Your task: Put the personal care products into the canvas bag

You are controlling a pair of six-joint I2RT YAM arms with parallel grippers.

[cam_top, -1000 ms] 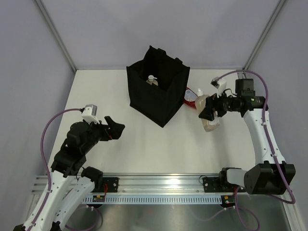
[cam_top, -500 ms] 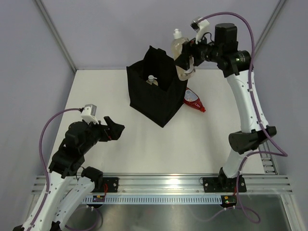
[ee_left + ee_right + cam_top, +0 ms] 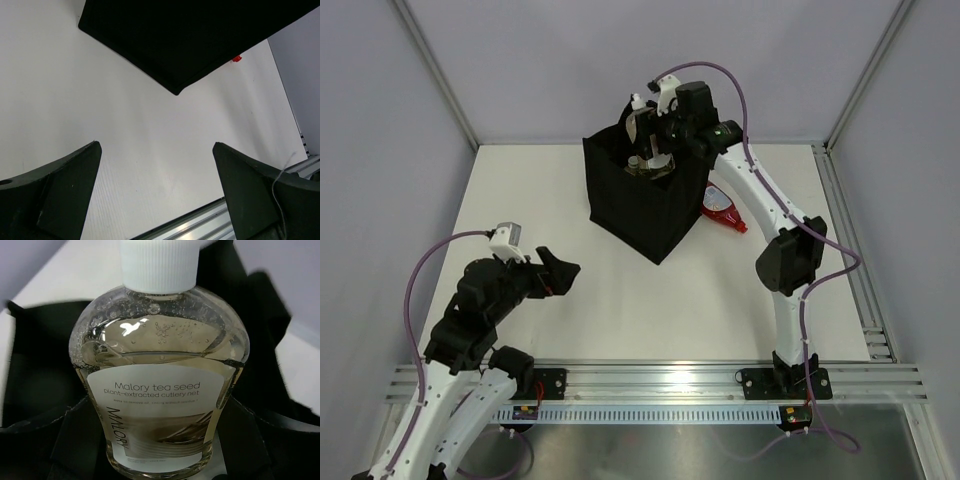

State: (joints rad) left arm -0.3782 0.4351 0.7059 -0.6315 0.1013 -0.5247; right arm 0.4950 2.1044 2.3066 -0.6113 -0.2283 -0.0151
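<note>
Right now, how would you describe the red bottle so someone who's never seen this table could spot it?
Find the black canvas bag standing at the back of the white table. Just right of it, flat on the table, lies the red squeeze bottle. It is the only bottle lying on the table and is red; the clear white-capped bottle hangs over the bag.

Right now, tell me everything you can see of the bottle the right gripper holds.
The bottle is clear plastic, round-shouldered, with a white ribbed cap, pale amber liquid with bubbles, and a white label reading Malory tea seed. The right gripper holds it over the open mouth of the black canvas bag.
</note>
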